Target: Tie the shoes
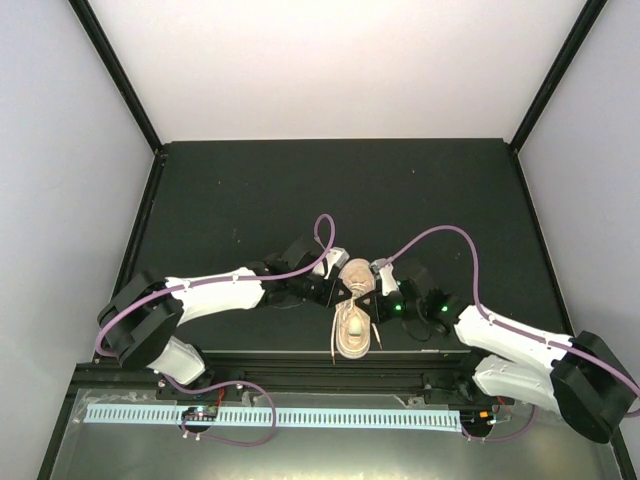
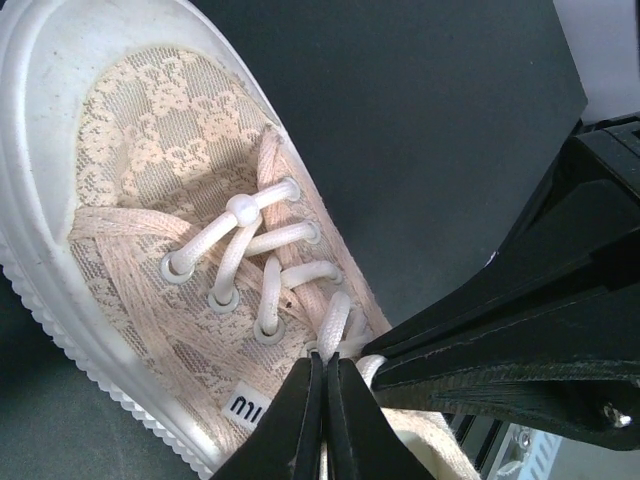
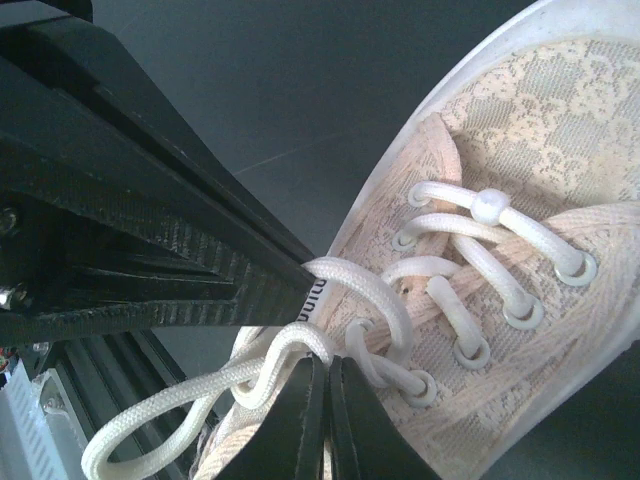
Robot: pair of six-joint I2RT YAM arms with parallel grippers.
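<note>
The shoe (image 1: 352, 326), a pale beige-pink lace-pattern sneaker with a white sole, lies on the black table between my two arms. Its cream laces (image 2: 240, 250) cross through the eyelets. My left gripper (image 1: 343, 292) comes in from the left over the tongue; in the left wrist view it (image 2: 326, 362) is shut on a lace strand at the top eyelets. My right gripper (image 1: 370, 300) reaches in from the right; in the right wrist view it (image 3: 328, 360) is shut where a lace loop (image 3: 300, 345) curls at its tips. The shoe (image 3: 540, 120) fills that view.
The two grippers almost touch: the right gripper's black body (image 2: 560, 300) crowds the left wrist view, and the left one's (image 3: 130, 230) crowds the right wrist view. Loose lace ends (image 1: 334, 346) trail toward the table's near edge (image 1: 300, 358). White walls surround the table (image 1: 300, 190).
</note>
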